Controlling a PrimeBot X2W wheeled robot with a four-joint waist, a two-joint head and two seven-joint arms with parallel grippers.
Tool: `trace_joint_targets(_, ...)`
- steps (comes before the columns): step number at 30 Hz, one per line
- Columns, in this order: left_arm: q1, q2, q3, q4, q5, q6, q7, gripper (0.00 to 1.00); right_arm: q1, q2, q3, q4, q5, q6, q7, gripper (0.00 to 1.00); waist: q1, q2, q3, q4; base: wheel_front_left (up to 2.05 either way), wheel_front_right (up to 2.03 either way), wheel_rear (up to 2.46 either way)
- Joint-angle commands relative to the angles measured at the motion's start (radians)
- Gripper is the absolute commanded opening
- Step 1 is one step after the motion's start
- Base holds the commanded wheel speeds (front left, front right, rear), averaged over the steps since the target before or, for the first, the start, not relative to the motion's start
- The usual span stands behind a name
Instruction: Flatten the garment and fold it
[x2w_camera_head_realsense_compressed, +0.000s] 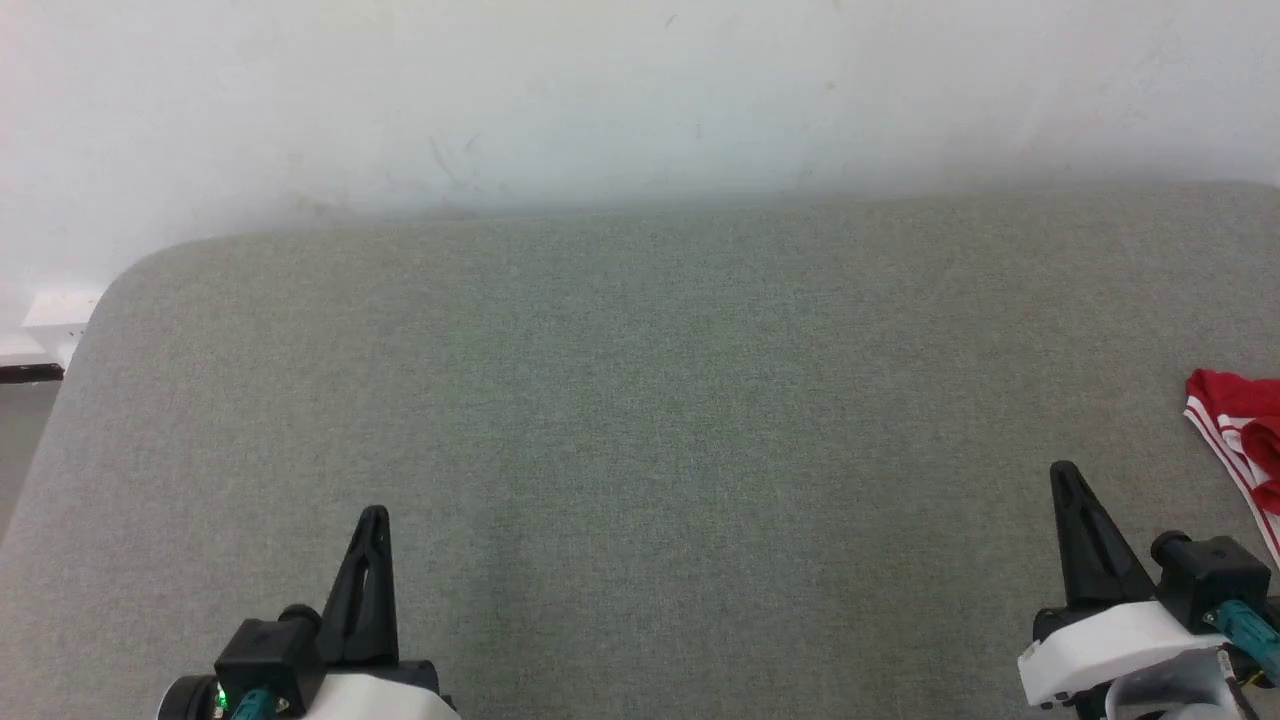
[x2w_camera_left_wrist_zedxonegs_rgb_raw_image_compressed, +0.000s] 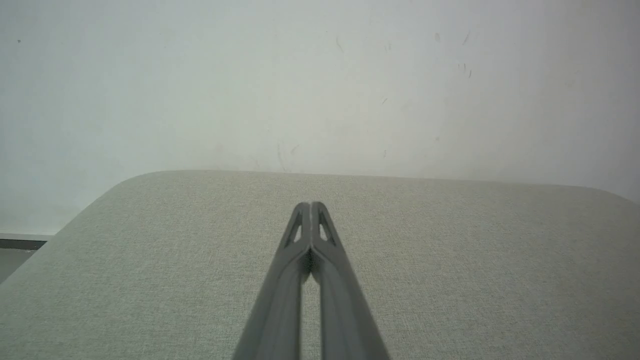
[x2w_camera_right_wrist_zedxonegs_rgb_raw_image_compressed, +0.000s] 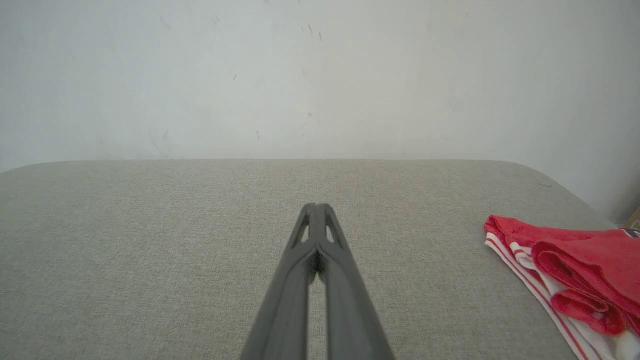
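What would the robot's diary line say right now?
stage: not started | garment: bunched, far right of table | left gripper: shut, empty | right gripper: shut, empty

Head camera looks forward and down over the grey pad (x2w_camera_head_realsense_compressed: 640, 400) toward the wall (x2w_camera_head_realsense_compressed: 640, 90). Both wrist cameras sit low, close over the pad, facing that wall. Head and right wrist views share the garment (x2w_camera_head_realsense_compressed: 1238, 410) at their right edge.
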Motion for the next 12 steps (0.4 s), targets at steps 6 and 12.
trace_joint_targets(6, -0.031, -0.004, 0.007, 0.010, 0.025, -0.012, 0.015, 0.00, -0.012, 0.001, 0.009, -0.014, -0.010, 0.000, 0.017, 0.00, -0.0001, 0.0000, -0.003, 0.001, 0.00, 0.00, 0.00)
trace_joint_targets(12, -0.040, -0.006, 0.010, 0.015, 0.034, -0.014, 0.027, 0.00, -0.014, 0.001, 0.015, -0.021, -0.014, 0.000, 0.029, 0.00, -0.0001, 0.0000, -0.006, 0.001, 0.00, 0.00, 0.00)
